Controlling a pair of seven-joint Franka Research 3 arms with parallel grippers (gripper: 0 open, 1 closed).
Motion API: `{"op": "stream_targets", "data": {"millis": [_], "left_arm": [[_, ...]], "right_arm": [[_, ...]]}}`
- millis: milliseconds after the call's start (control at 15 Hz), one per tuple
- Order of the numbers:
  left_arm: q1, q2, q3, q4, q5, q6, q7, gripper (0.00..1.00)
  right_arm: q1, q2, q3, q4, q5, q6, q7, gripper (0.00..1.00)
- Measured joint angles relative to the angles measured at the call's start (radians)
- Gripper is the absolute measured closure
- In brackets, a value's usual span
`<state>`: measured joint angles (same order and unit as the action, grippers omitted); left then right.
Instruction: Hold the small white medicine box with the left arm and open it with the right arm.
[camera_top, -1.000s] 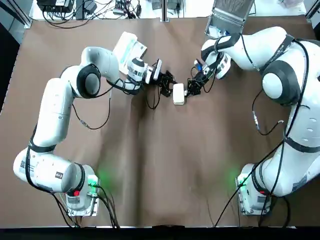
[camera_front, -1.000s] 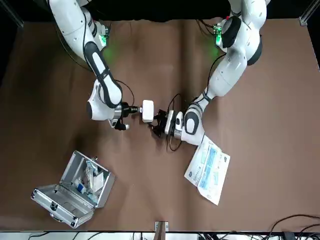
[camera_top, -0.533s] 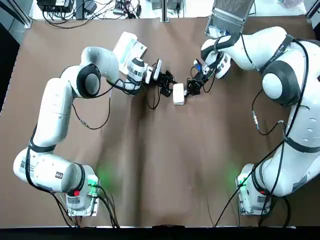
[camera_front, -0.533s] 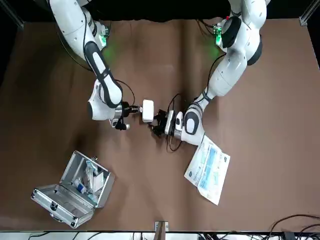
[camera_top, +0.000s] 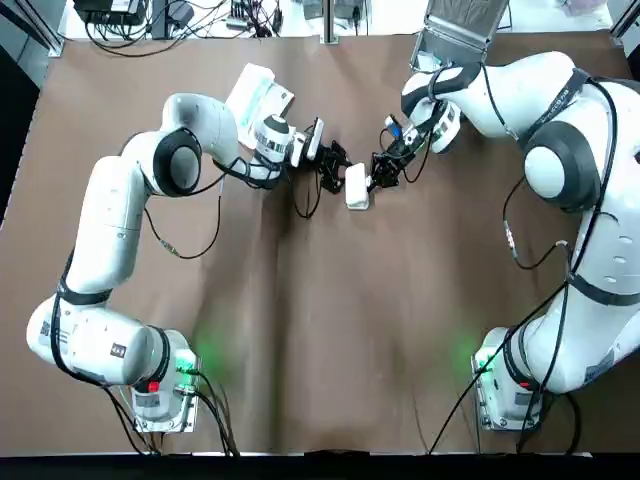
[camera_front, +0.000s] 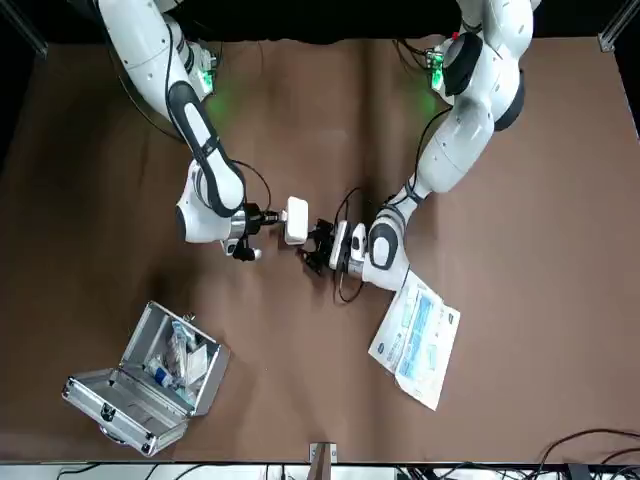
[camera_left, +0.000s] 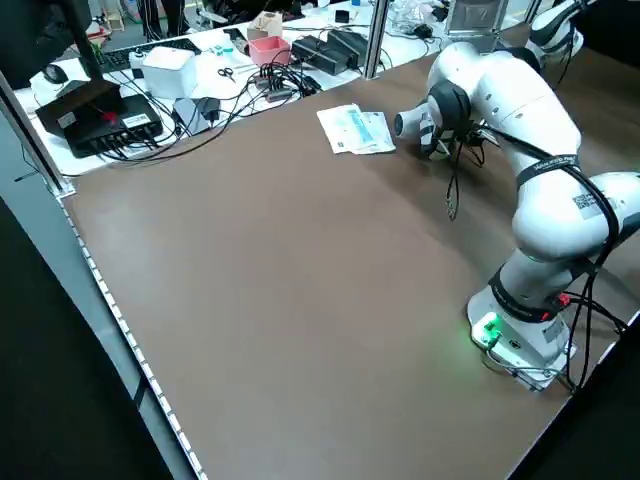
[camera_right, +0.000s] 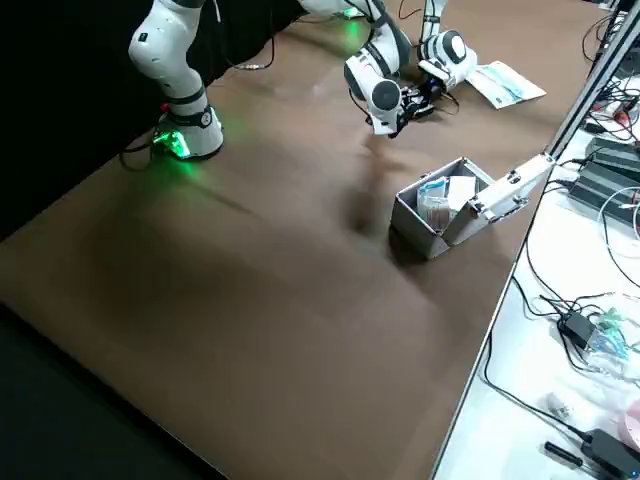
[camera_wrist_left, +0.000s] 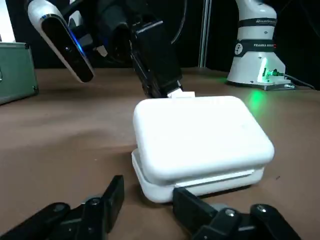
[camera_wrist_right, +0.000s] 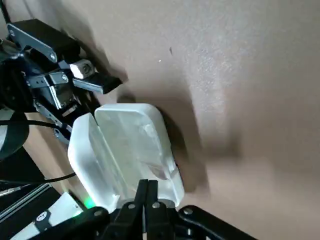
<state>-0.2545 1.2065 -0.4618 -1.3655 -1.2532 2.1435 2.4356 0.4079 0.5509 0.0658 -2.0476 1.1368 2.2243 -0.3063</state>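
Observation:
The small white medicine box (camera_top: 357, 186) lies on the brown table between both grippers, also seen in the front view (camera_front: 296, 220). My left gripper (camera_top: 336, 168) is open at the box's left side. In the left wrist view its fingers (camera_wrist_left: 192, 210) spread wide at the box's (camera_wrist_left: 200, 140) near edge, and one touches the lower shell. My right gripper (camera_top: 379, 177) is shut on a small tab at the box's opposite edge; the right wrist view shows its fingertips (camera_wrist_right: 147, 192) pinched together against the box (camera_wrist_right: 125, 150). The lid is partly open, with a wide gap to the base on the right gripper's side.
An open metal case (camera_front: 150, 375) with supplies stands near the table's far edge on my right side. A printed leaflet (camera_front: 415, 340) lies beside the left arm's wrist. Cables and devices (camera_left: 200, 70) crowd the bench beyond the table.
The right gripper has shifted slightly toward the left arm, and the box has nudged a little with it. The left gripper has stayed in place.

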Motion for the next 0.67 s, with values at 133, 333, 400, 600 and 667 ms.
{"op": "stream_targets", "data": {"millis": [133, 333, 400, 600, 667], "left_arm": [[0.000, 0.000, 0.000, 0.000, 0.000, 0.000, -0.001, 0.49], [0.000, 0.000, 0.000, 0.000, 0.000, 0.001, -0.002, 0.48], [0.000, 0.000, 0.000, 0.000, 0.000, 0.001, -0.002, 0.48], [0.000, 0.000, 0.000, 0.001, 0.000, 0.001, -0.003, 0.48], [0.000, 0.000, 0.000, 0.001, 0.000, 0.002, -0.003, 0.48]], "right_arm": [[0.000, -0.003, 0.000, 0.006, 0.001, -0.016, 0.012, 0.99], [0.000, -0.006, 0.001, 0.014, 0.001, -0.027, 0.025, 0.99], [0.001, -0.007, 0.002, 0.015, 0.001, -0.029, 0.029, 0.99], [0.001, -0.008, 0.007, 0.016, 0.003, -0.031, 0.035, 0.99], [0.002, -0.009, 0.008, 0.018, 0.005, -0.031, 0.041, 0.99]]}}
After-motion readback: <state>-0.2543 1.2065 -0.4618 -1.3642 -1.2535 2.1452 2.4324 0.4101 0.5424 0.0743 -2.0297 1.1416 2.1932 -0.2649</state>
